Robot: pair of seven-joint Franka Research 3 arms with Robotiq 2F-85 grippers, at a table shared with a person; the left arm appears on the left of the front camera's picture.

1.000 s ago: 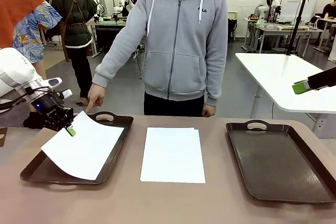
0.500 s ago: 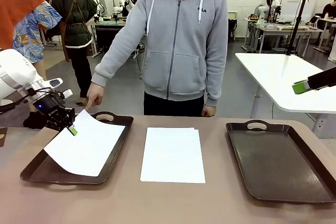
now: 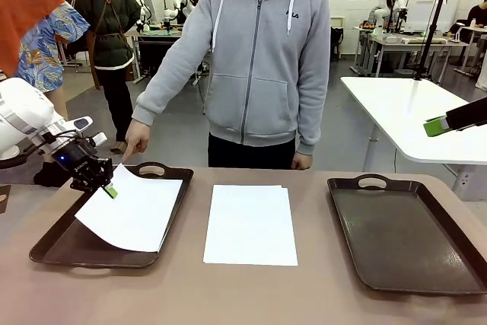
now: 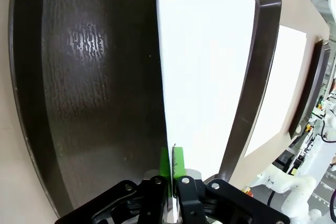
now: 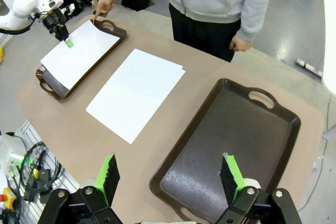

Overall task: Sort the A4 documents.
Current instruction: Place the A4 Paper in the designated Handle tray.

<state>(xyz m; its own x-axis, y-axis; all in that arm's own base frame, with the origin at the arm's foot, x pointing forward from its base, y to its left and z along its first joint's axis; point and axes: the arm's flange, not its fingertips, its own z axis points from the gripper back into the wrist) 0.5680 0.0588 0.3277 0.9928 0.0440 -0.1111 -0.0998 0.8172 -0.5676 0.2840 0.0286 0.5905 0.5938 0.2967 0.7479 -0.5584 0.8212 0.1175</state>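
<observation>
Nearest the robot, the right end effector (image 5: 170, 174) hangs high over the near side of the table (image 3: 251, 294). Its green pads are spread wide with nothing between them, and it looks down on the bare right tray (image 3: 403, 234). In the middle of the table, between the two trays and touching neither, lies the remaining stack of A4 documents (image 3: 249, 224), with one corner slightly offset at its far right. To the left, one sheet (image 3: 133, 215) lies slanted across the left tray (image 3: 53, 253). Its near part rests on the tray floor while its left edge is lifted, pinched partway along by the closed left end effector (image 3: 109, 189); the left wrist view shows the green pads clamped on the paper's edge. Over the last second this sheet has slid rightward and farther into the tray: its left corner, which hung out past the tray's left rim, now sits about at that rim, and the end effector has moved a little to the right with it. I judge that the placing of this document is nearly done and that letting go is the likely next step, though the sheet is askew to the tray and its far right corner lies at the rim. Just beyond the tray's far handle, the person's hand (image 3: 138, 141) points a finger down toward it.
</observation>
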